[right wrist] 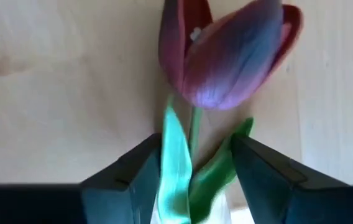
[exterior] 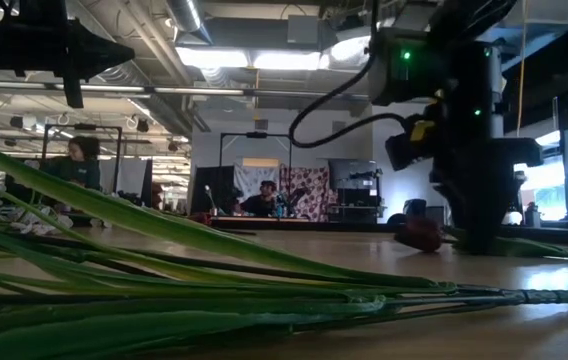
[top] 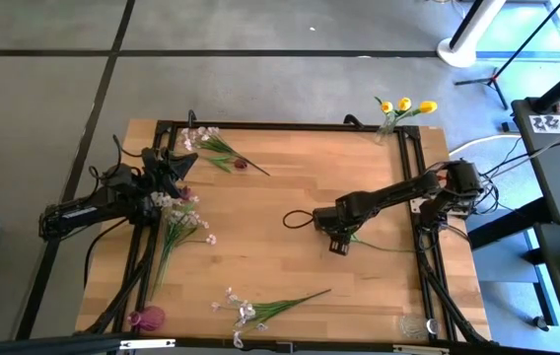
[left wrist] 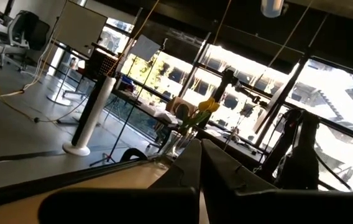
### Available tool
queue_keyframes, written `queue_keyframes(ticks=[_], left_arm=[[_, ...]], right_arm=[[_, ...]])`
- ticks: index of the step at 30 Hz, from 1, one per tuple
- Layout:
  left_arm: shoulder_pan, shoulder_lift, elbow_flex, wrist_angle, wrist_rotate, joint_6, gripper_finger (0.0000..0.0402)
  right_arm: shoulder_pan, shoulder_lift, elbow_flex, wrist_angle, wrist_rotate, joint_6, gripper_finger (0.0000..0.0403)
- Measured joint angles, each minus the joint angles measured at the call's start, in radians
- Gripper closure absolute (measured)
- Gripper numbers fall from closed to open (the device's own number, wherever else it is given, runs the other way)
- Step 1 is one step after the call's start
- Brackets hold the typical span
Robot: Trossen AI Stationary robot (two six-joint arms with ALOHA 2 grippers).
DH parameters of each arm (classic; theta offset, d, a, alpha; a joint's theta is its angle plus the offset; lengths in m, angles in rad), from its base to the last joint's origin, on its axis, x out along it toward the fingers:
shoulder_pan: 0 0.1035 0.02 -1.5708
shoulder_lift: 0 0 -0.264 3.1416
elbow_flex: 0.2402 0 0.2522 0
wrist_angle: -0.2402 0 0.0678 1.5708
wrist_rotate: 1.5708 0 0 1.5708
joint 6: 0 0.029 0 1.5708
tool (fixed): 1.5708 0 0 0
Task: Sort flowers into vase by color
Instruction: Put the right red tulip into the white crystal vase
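Observation:
A dark red tulip (right wrist: 226,53) lies flat on the wooden table, its green stem (top: 384,246) trailing toward the right edge. My right gripper (right wrist: 195,180) (top: 336,237) points down over it, open, one finger on each side of the stem and leaves just below the head; in the low view the head (exterior: 419,235) shows beside it. My left gripper (left wrist: 199,177) (top: 175,163) is shut near the far left corner and holds nothing that I can see. Yellow tulips (top: 404,106) stand in a vase at the far right corner. White-pink sprays (top: 183,215) (top: 250,310) and another red tulip (top: 242,164) lie on the table. My right gripper comes from above, fingers across the stem right under the tulip's head. The two leaves (right wrist: 176,168) fill the gap and lie against the inner faces of both fingers (right wrist: 260,177); the thin stem between them is not pinched. The tulip rests on the table.
A third spray (top: 206,141) lies by the far left corner next to my left gripper. A pink-purple thing (top: 147,318) sits at the near left corner and a clear glass (top: 414,325) at the near right. The black frame (top: 280,125) runs round the table. People sit far back in the room.

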Motion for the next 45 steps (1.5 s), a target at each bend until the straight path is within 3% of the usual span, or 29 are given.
queue_keyframes(ticks=[5,12,18,24,27,31,36,45], left_arm=[[0.000,0.000,0.000,0.000,0.000,0.000,0.0401],[0.000,0.000,0.000,0.001,0.000,0.000,0.0401],[0.000,0.000,0.000,0.000,0.000,0.000,0.0401],[0.000,0.000,0.000,0.000,0.000,0.000,0.0401],[0.000,0.000,0.000,0.000,0.000,0.000,0.0401],[0.000,0.000,0.000,0.000,0.000,0.000,0.0401],[0.000,0.000,0.000,0.000,0.000,0.000,0.0401],[0.000,0.000,0.000,0.000,0.000,0.000,0.0401]], right_arm=[[-0.030,-0.006,-0.029,0.034,0.018,-0.018,0.0254],[-0.036,-0.005,-0.030,0.051,0.050,-0.104,0.0385],[-0.036,-0.031,0.049,0.025,0.025,-0.107,0.0385],[-0.030,-0.221,0.218,0.028,-0.110,-0.105,0.0391],[0.015,-0.369,0.263,0.105,-0.117,-0.056,0.0392],[0.166,-0.565,0.252,0.284,-0.103,-0.021,0.0396],[0.473,-0.736,0.246,0.358,0.013,-0.020,0.0397],[0.893,-0.798,0.243,0.360,0.116,-0.042,0.0399]])
